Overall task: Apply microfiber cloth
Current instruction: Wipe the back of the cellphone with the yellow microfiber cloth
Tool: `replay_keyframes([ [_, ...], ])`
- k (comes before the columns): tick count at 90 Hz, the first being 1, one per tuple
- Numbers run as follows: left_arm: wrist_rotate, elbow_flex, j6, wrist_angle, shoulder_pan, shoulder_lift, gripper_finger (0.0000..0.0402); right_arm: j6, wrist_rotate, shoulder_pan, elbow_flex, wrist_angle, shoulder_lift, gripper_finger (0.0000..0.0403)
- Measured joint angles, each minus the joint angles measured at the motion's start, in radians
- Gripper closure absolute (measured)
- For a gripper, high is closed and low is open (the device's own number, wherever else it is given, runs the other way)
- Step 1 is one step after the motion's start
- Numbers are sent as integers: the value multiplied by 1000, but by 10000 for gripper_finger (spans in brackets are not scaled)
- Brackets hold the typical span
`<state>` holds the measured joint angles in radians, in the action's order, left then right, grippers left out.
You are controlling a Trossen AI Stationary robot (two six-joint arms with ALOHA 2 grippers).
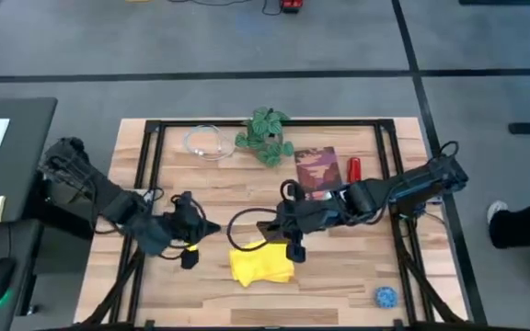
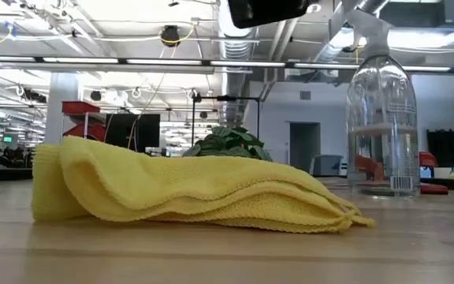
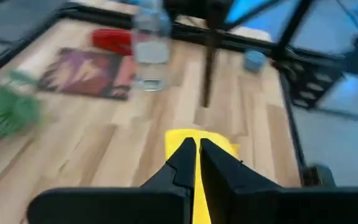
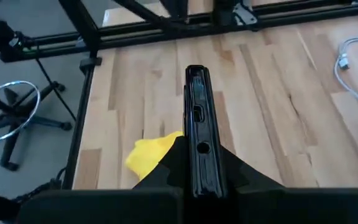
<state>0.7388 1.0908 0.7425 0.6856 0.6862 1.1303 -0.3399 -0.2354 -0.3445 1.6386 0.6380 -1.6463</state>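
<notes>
The yellow microfiber cloth (image 1: 261, 264) (image 2: 187, 193) lies folded in several layers, flat on the wooden table near its front edge. Just beyond the cloth's far edge my right gripper (image 1: 286, 228) (image 4: 197, 163) is shut on a black phone (image 4: 197, 106), with a corner of the cloth (image 4: 151, 153) showing below the phone. My left gripper (image 1: 201, 229) (image 3: 197, 163) is left of the cloth and points toward it. Its fingers stand together with only a thin slit between them, and they touch nothing. My right gripper pinches the black phone by its two flat faces (image 4: 197, 155) between the two fingers. The phone stands on edge and sticks out forward along the fingers, one narrow edge (image 4: 197, 115) up. It is lifted clear of the table, above the cloth's far edge.
A clear bottle (image 2: 381, 134) stands beyond the cloth. A potted plant (image 1: 265, 136), a white cable (image 1: 205, 142), a dark red booklet (image 1: 316, 170) and a red object (image 1: 355, 168) lie toward the far edge. A small blue ball (image 1: 386, 296) sits front right.
</notes>
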Motion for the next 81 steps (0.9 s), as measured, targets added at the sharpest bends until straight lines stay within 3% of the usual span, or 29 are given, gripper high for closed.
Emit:
replay_keyframes([
  [13, -28, 0, 170, 154, 1, 1, 359, -2, 4, 8, 0, -42, 0, 390],
  [30, -45, 0, 364, 282, 1, 1, 258, -19, 21, 26, 0, -85, 0, 390],
  [43, -108, 0, 325, 248, 1, -4, 183, -46, 76, 43, 0, -116, 0, 390],
  [54, -186, 0, 214, 138, 1, -6, 145, -62, 81, 51, 0, -130, 0, 389],
  [68, -284, 0, 57, -53, 1, 0, 159, -82, 82, 60, 0, -184, -1, 389],
  [81, -296, 0, 6, -131, -5, 2, 268, -92, 81, 60, 0, -229, -2, 389],
])
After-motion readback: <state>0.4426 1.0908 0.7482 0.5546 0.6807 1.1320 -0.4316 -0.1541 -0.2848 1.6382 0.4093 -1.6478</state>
